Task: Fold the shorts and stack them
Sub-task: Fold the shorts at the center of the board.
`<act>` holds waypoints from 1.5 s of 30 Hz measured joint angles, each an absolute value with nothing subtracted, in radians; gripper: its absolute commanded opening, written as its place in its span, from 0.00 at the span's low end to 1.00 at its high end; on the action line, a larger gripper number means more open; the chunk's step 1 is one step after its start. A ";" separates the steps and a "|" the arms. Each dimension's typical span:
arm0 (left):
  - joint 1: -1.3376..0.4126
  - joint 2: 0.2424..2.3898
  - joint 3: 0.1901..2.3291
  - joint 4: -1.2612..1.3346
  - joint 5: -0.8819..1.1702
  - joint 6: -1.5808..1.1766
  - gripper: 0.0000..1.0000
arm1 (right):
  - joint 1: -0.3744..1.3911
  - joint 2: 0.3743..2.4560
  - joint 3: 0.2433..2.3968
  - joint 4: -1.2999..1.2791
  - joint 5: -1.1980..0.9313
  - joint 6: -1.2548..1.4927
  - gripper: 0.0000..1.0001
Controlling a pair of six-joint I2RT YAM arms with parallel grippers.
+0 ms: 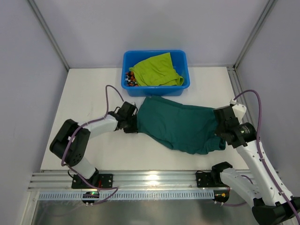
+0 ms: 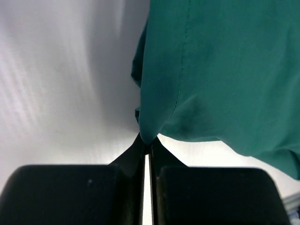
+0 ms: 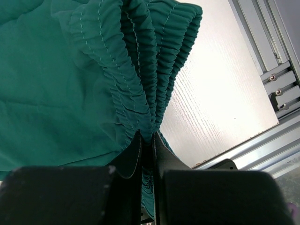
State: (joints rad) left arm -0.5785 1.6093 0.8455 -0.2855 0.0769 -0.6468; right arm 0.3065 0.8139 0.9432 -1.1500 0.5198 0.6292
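Observation:
The dark teal-green shorts slope up from the white table at their left end to the raised right gripper, stretched between both arms. My left gripper is at their left end, shut on a pinched tip of the hem. Over on the right, the right gripper is shut on the gathered elastic waistband, which bunches up between its fingers. The lime yellow-green shorts sit crumpled in the blue tub. A bit of the camouflage shorts peeks out at the tub's left side.
The blue plastic tub stands at the back centre, just beyond the teal shorts. An aluminium rail runs along the near table edge, also seen in the right wrist view as a rail. Grey walls close in on three sides.

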 measured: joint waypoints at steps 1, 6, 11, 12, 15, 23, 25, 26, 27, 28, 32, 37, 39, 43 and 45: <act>-0.579 1.609 0.853 -0.301 0.053 -0.647 0.00 | 0.307 0.814 0.943 -1.150 0.520 0.629 0.04; -0.579 1.609 0.873 -0.378 -0.070 -0.648 0.00 | 0.306 0.819 0.944 -1.150 0.520 0.630 0.04; -0.581 1.608 0.883 -0.417 -0.109 -0.648 0.29 | 0.306 0.818 0.943 -1.151 0.520 0.630 0.04; -0.580 1.605 0.883 -0.421 -0.108 -0.648 0.32 | 0.307 0.818 0.944 -1.151 0.521 0.630 0.04; -0.580 1.576 0.883 -0.463 -0.105 -0.651 0.42 | 0.306 0.818 0.944 -1.154 0.520 0.629 0.04; -0.578 1.370 0.935 -0.564 -0.101 -0.646 0.53 | 0.310 0.883 1.053 -1.161 0.412 0.638 0.04; -0.575 1.388 0.986 -0.565 -0.089 -0.642 0.52 | 0.324 0.929 1.092 -1.148 0.380 0.659 0.04; -0.574 1.404 1.006 -0.563 -0.082 -0.639 0.53 | 0.334 0.949 1.107 -1.137 0.370 0.666 0.04; -0.573 1.421 1.018 -0.558 -0.074 -0.637 0.52 | 0.352 0.978 1.127 -1.126 0.359 0.686 0.04; -0.572 1.442 1.026 -0.551 -0.064 -0.635 0.53 | 0.366 0.997 1.143 -1.119 0.353 0.695 0.04; -0.562 1.531 1.027 -0.537 -0.021 -0.629 0.50 | 0.480 1.111 1.235 -1.093 0.355 0.757 0.04; -0.552 1.637 1.069 -0.556 -0.031 -0.624 0.45 | 0.583 1.273 1.314 -1.040 0.364 0.816 0.04; -0.545 1.662 1.085 -0.557 -0.034 -0.622 0.45 | 0.599 1.325 1.336 -1.032 0.364 0.826 0.04; -0.528 1.690 1.095 -0.556 -0.033 -0.621 0.44 | 0.620 1.425 1.417 -1.025 0.363 0.835 0.04; -0.523 1.702 1.095 -0.554 -0.033 -0.621 0.44 | 0.633 1.480 1.477 -1.016 0.360 0.836 0.04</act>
State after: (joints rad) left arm -0.5228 1.7016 1.0954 -0.5545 -0.0334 -0.6209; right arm 0.6334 1.4796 1.4773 -1.0161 0.3599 0.8360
